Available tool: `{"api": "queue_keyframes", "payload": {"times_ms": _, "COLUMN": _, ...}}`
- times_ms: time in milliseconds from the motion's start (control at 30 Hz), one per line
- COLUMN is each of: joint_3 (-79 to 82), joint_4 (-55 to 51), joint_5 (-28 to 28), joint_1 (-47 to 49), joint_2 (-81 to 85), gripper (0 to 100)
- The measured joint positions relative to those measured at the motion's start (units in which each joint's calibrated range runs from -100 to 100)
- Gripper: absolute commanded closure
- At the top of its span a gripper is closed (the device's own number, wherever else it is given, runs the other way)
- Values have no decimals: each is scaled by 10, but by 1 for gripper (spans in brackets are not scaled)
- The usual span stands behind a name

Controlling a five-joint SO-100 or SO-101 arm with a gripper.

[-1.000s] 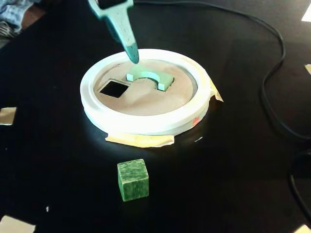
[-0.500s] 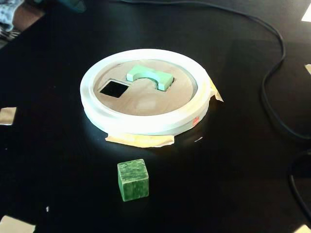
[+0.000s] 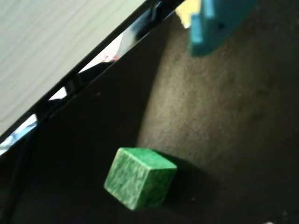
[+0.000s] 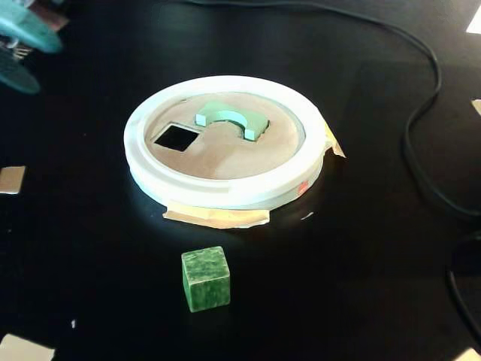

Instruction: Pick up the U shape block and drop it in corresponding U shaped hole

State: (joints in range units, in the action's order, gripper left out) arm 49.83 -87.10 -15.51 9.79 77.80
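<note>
In the fixed view the light green U-shaped block (image 4: 216,113) lies in the U-shaped hole of the brown board (image 4: 225,154), inside a white ring (image 4: 225,188). Its top stands a little above the board. A square hole (image 4: 176,136) is open to its left. My teal gripper (image 4: 43,66) is at the far top-left edge, blurred, well away from the ring, with its two jaws apart and nothing between them. In the wrist view only one teal finger (image 3: 210,28) shows at the top right. The U block is out of that view.
A dark green cube (image 4: 205,278) stands on the black table in front of the ring, and also shows in the wrist view (image 3: 140,177). A black cable (image 4: 421,113) curves along the right side. Tape scraps (image 4: 11,179) lie near the table edges.
</note>
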Motion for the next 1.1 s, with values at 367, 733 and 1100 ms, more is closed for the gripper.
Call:
{"api": "queue_keyframes", "payload": {"times_ms": 367, "joint_3": 281, "joint_4": 205, "joint_5": 26, "joint_1": -7, "joint_2": 207, "gripper": 1}}
{"api": "queue_keyframes", "payload": {"times_ms": 733, "joint_3": 405, "joint_4": 237, "joint_5": 119, "joint_1": -3, "joint_2": 213, "gripper": 0}}
{"api": "queue_keyframes", "payload": {"times_ms": 1100, "joint_3": 490, "joint_4": 237, "joint_5": 125, "joint_1": -7, "joint_2": 216, "gripper": 0}}
